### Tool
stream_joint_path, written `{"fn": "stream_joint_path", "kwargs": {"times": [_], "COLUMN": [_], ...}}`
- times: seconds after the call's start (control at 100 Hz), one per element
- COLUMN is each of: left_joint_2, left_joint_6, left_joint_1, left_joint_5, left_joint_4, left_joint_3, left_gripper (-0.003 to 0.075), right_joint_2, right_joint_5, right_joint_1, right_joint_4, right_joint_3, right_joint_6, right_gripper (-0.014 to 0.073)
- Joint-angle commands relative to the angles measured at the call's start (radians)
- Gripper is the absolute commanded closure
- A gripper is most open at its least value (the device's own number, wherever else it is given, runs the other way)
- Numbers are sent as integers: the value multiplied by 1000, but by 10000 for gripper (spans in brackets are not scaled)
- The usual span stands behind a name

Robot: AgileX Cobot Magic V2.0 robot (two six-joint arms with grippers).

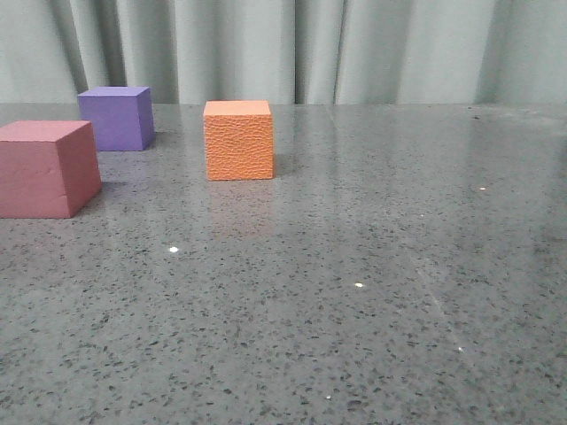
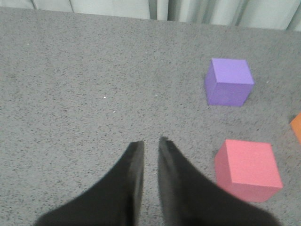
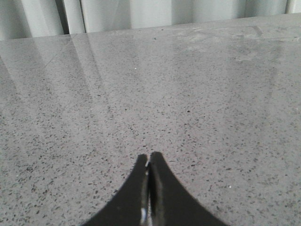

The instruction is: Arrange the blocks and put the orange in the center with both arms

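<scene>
Lay left of counter [image 1: 372, 292] middle: orange [image 1: 238, 140]. Nearer: left hand [image 2: 150, 143], narrow gap, empty. Right hand [image 3: 149, 157] pinched closed, empty.

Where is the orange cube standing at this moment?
In the front view, the orange cube stands on the table left of centre, to the right of the purple cube and the red cube, touching neither.
</scene>
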Motion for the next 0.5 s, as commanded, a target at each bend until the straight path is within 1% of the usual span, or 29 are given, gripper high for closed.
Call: {"fn": "stream_joint_path", "kwargs": {"times": [0.0,0.01,0.02,0.03,0.04,0.05,0.06,0.08,0.09,0.1,0.11,0.12,0.2,0.29,0.41,0.49], "left_joint_2": [3,3,3,3,3,3,3,3,3,3,3,3,3,3,3,18], "left_joint_6": [28,28,28,28,28,28,28,28,28,28,28,28,28,26,26,28], "left_joint_1": [-1,-1,-1,-1,-1,-1,-1,-1,-1,-1,-1,-1,-1,-1,-1,-1], "left_joint_5": [-57,-57,-57,-57,-60,-60,-62,-62,-65,-65,-66,-67,-71,-111,-142,-133], "left_joint_4": [11,11,11,11,11,13,13,18,22,24,28,36,63,72,34,-50], "left_joint_3": [-34,-34,-34,-34,-34,-34,-34,-34,-34,-34,-34,-34,-34,-34,-39,-51], "left_gripper": [347,325,281,258,212,189,145,101,60,41,5,-6,60,104,110,110], "right_joint_2": [-21,-21,-21,-21,-21,-21,-21,-21,-21,-21,-21,-21,-21,-21,-21,-21], "right_joint_5": [-86,-86,-86,-86,-86,-86,-86,-86,-86,-86,-86,-86,-86,-86,-86,-86], "right_joint_1": [-4,-4,-4,-4,-4,-4,-4,-4,-4,-4,-4,-4,-4,-4,-4,-4], "right_joint_4": [4,4,4,4,4,4,4,4,4,4,4,4,4,4,4,4], "right_joint_3": [-14,-14,-14,-14,-14,-14,-14,-14,-14,-14,-14,-14,-14,-14,-14,-14], "right_joint_6": [-9,-9,-9,-9,-9,-9,-9,-9,-9,-9,-9,-9,-9,-9,-9,-9], "right_gripper": [661,661,661,661,661,661,661,661,661,661,661,661,661,661,661,661]}}
